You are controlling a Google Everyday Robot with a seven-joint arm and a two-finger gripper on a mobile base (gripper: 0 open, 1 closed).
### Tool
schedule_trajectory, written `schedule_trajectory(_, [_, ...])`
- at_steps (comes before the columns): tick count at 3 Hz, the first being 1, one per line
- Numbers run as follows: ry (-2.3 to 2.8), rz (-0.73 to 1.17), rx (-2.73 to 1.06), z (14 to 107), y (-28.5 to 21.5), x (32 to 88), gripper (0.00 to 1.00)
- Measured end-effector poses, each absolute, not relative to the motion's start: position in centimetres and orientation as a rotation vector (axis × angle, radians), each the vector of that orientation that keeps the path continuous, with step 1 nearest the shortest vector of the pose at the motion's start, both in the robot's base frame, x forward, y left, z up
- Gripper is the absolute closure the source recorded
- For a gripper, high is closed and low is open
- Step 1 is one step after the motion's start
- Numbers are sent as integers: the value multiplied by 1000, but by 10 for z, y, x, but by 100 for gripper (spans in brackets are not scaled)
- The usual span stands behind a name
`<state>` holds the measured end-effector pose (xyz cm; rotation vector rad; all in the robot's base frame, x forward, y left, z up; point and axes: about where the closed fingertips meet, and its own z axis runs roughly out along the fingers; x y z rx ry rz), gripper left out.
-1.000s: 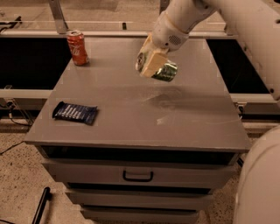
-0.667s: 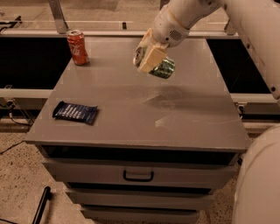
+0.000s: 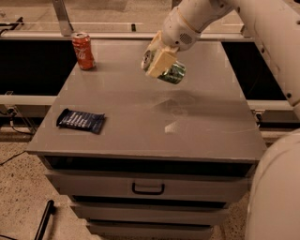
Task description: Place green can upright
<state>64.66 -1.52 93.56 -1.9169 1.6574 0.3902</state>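
My gripper (image 3: 161, 64) pinches the green can (image 3: 174, 74), holding it tilted in the air above the far middle of the table (image 3: 140, 136). 1 red can (image 3: 83, 50) stands at the far left corner, 1 blue packet (image 3: 81, 120) lies front left

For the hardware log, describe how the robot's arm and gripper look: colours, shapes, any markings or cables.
The arm is glossy white, built of thick rounded tubular segments, with a small dotted patch near the wrist; no cables or lettering show. The gripper, above the rear of the grey cabinet top and shut on the green can, has blocky cream-coloured fingers.
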Motion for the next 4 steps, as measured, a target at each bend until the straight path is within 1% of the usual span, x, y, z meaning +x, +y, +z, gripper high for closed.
schedule_trajectory(2, [1495, 384, -1727, 962, 15, 684, 100])
schedule_trajectory(3, [1364, 387, -1535, 987, 39, 713, 100])
schedule_trajectory(4, [1364, 387, -1535, 987, 39, 713, 100])
